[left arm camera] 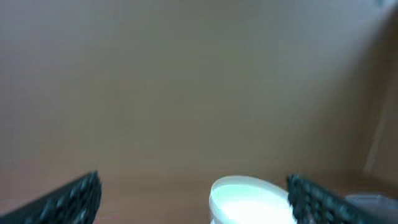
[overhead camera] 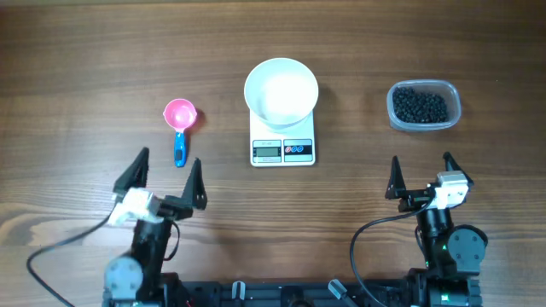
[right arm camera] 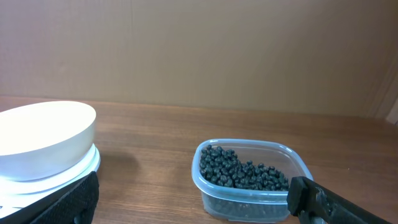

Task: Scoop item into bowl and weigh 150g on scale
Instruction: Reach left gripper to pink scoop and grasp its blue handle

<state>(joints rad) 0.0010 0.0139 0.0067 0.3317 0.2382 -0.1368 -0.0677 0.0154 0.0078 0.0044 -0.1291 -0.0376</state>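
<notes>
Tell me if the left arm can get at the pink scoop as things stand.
Probably yes. The pink scoop lies just ahead of the left gripper, blue handle pointing toward its open fingers, nothing between them. The scale and bowl stand aside, clear of the path.

Black, perhaps ribbed: left claw point(overhead camera: 170, 157), right claw point(overhead camera: 421, 158); white wrist blocks point(overhead camera: 136, 203); black cables point(overhead camera: 53, 247).

No text, brand or number can be read. The scale point(overhead camera: 282, 141) has a grey display point(overhead camera: 267, 152) at its front edge - whatever it shows is too small to make out.
</notes>
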